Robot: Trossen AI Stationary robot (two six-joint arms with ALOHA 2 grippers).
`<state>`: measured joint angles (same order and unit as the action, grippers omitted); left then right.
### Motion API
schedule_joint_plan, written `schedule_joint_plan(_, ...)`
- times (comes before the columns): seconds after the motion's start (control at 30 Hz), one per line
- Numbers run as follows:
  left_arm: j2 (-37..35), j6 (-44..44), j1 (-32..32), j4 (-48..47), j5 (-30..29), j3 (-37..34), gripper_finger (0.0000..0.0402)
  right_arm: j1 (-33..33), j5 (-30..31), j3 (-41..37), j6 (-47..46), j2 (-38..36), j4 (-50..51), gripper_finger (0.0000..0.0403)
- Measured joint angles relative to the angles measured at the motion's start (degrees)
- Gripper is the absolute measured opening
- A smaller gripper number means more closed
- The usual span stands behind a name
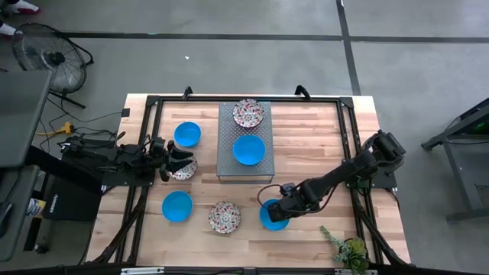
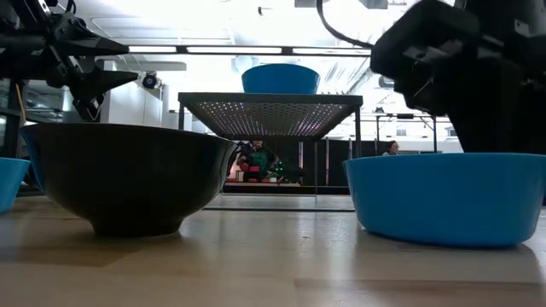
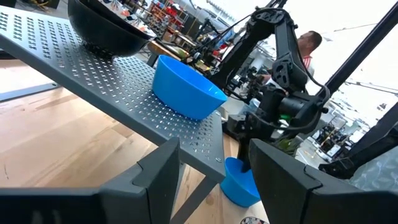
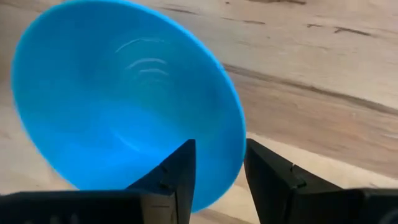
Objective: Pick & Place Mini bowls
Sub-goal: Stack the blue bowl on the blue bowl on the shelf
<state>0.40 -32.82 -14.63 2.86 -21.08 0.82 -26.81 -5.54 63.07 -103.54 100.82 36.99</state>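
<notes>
Seven mini bowls show in the high view. On the raised grey slab (image 1: 246, 169) stand a floral bowl (image 1: 248, 113) and a blue bowl (image 1: 249, 150). On the table rest a blue bowl (image 1: 187, 134), a blue bowl (image 1: 177, 205), a floral bowl (image 1: 225, 217) and a floral bowl (image 1: 186, 169). My left gripper (image 1: 177, 159) hovers open over that last one's edge, and its fingers (image 3: 155, 180) hold nothing. My right gripper (image 1: 276, 208) is closing on the near-right blue bowl (image 1: 272, 217), seen close in the right wrist view (image 4: 124, 93). My right gripper straddles the blue bowl's rim (image 4: 237, 149), one finger (image 4: 180, 174) inside the bowl and the other outside. The fingers come slanting down from the table's right side. In the low view the bowl (image 2: 444, 200) sits level, its base on the table.
The slab stands on thin legs, with open room beneath it (image 2: 273, 170). A small potted plant (image 1: 348, 248) sits at the near right corner. A black frame (image 1: 153, 103) runs round the tabletop. A person (image 3: 308, 43) stands beyond the table. Bare wood lies right of the slab.
</notes>
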Motion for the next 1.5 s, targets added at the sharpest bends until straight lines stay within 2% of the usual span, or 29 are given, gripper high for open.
schedule_joint_plan(0.33,0.0,0.0,0.0,0.0,0.0,0.0,0.0190,0.7,-1.9,0.0,1.8,0.5,0.0,0.0111)
schedule_joint_plan(0.7,0.0,0.0,0.0,0.0,0.0,0.0,0.0190,0.7,-1.9,0.0,3.6,0.3,0.2,0.0006)
schedule_joint_plan(1.13,0.0,0.0,0.0,0.0,0.0,0.0,0.0190,0.7,-2.9,0.4,6.5,-0.9,1.7,0.0001)
schedule_joint_plan(1.5,0.0,0.0,0.0,0.0,0.0,0.0,0.0190,1.0,-2.1,7.8,9.5,-4.5,11.5,0.0001)
